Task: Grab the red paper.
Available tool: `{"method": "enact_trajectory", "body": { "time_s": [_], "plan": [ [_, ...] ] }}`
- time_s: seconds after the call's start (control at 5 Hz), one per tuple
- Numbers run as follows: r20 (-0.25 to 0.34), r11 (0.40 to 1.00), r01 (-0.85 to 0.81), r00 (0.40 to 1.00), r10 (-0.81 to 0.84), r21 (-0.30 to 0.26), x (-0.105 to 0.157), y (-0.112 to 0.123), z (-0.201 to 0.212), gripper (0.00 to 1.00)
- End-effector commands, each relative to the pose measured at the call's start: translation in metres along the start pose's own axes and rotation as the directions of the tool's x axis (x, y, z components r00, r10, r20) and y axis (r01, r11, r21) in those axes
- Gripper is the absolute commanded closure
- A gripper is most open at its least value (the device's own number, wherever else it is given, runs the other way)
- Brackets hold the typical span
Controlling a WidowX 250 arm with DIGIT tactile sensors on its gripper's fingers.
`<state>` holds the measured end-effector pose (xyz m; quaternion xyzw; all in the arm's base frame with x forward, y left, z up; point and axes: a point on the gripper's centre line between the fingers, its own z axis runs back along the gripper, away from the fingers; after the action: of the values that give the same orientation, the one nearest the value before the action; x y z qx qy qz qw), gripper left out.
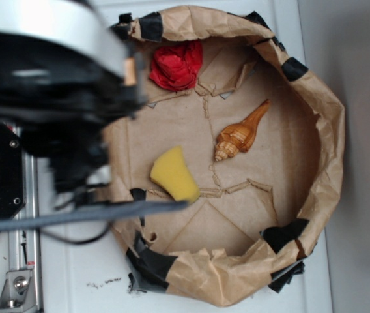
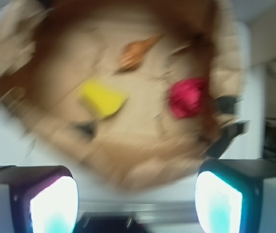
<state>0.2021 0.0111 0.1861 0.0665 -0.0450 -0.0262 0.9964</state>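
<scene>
Bright red paper [image 1: 176, 65] and a yellow sponge [image 1: 174, 173] lie on brown paper lining [image 1: 283, 150]. An amber-orange shell [image 1: 240, 133] gleams; black tape [image 1: 285, 234] patches the rim.

**Layout of the paper-lined basin, exterior view**

The basin [image 1: 328, 124] held three items. The red paper [image 1: 176, 65] lay at 11 o'clock against the wall. The shell [image 1: 240, 134] lay just right of centre. The sponge [image 1: 174, 175] lay at 8 o'clock, apart from both.

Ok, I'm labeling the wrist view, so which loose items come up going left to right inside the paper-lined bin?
yellow sponge → orange-brown seashell → red paper. The picture is motion-blurred, but the order is clear.
</scene>
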Motion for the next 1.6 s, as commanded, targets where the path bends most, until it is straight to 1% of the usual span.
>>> {"method": "enact_trajectory", "body": {
  "time_s": [0.0,0.2,0.4,0.6,0.8,1.0,1.2,1.4],
  "plan": [
    [0.053,1.000,0.005,0.999,-0.005,0.009,0.007,0.002,0.014,0.00],
    [0.053,1.000,0.005,0.999,-0.005,0.009,0.007,0.002,0.014,0.00],
    [0.029,0.965,0.260,0.965,-0.261,0.022,0.049,0.012,-0.019,0.00],
    [0.076,0.873,0.486,0.870,-0.487,0.025,0.092,0.011,-0.053,0.00],
    [0.066,0.739,0.671,0.736,-0.674,0.058,0.106,0.003,-0.077,0.00],
    [0.081,0.616,0.779,0.611,-0.787,0.113,0.090,0.003,-0.083,0.00],
    [0.062,0.529,0.835,0.526,-0.848,0.154,0.077,0.014,-0.091,0.00],
    [0.055,0.518,0.849,0.515,-0.855,0.104,0.068,0.031,-0.097,0.00]
  ]
}}
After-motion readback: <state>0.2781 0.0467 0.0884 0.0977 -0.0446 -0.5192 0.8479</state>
